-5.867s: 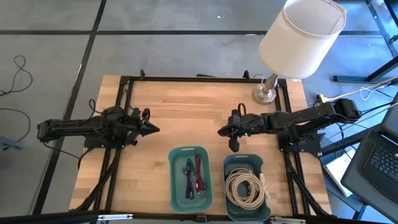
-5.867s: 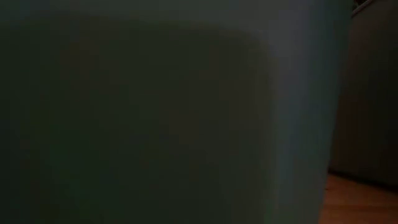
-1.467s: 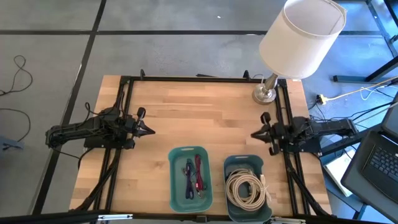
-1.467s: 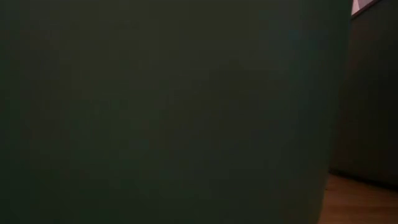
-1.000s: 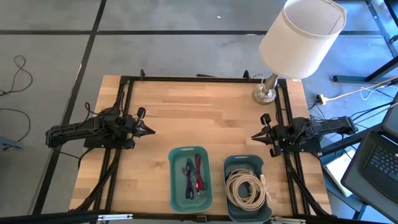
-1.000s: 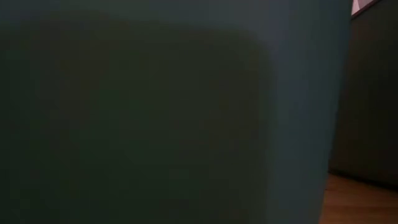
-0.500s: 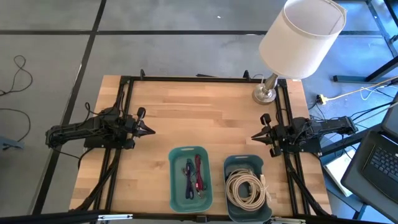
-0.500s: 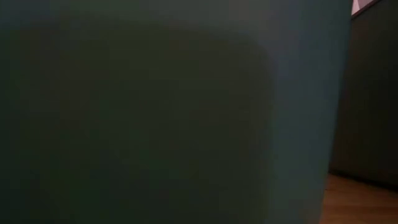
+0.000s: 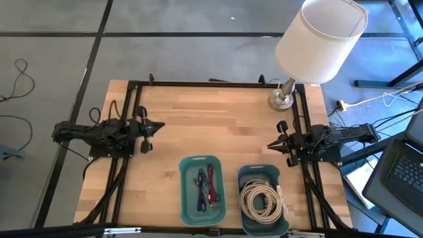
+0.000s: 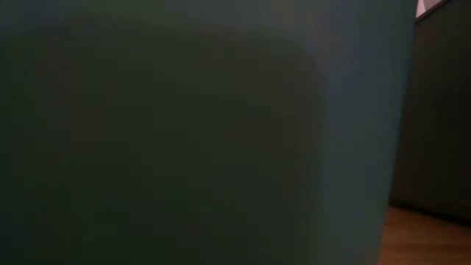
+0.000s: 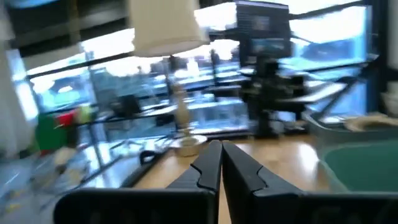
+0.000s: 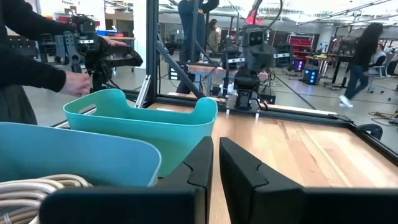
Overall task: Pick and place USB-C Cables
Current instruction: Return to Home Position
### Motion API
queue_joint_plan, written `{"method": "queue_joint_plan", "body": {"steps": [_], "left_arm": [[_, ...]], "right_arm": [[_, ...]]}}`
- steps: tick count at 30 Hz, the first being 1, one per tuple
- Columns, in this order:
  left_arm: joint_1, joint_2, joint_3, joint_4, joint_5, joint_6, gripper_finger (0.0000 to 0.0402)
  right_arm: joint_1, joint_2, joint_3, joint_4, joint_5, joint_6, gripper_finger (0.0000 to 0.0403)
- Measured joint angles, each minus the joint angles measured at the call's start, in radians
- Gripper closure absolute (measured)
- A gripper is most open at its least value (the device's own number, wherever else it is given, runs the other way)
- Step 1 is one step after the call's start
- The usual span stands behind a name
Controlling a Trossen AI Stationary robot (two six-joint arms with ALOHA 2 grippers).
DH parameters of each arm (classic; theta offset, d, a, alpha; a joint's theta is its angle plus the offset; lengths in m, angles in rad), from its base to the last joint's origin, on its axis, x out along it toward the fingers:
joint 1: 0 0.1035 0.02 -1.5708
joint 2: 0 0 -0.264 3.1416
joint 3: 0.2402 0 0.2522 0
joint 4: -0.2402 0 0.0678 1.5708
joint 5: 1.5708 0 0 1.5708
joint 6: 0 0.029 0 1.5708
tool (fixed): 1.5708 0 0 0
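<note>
Teal trays [image 9: 183, 193], cream-white coils [image 9: 254, 199], pale wood table [image 9: 211, 125]

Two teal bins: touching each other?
Apart. The high view shows a strip of bare table between the left bin, holding the coloured leads, and the right bin, holding the cream coils.

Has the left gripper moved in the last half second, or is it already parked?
Yes. In the high view the left gripper has shifted toward the far edge of the table, farther from the left teal bin.
</note>
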Motion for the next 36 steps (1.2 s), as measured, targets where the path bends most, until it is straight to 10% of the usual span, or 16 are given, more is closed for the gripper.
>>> {"method": "queue_joint_plan", "body": {"steps": [9, 36], "left_arm": [[0.005, 0.000, 0.000, -0.087, 0.276, -0.036, 0.0398], [0.109, 0.000, 0.000, -0.154, 0.303, -0.147, 0.0396]], "right_arm": [[0.000, 0.001, 0.000, 0.000, 0.000, -0.003, 0.0370], [0.000, 0.001, 0.000, 0.000, 0.000, -0.003, 0.0370]]}}
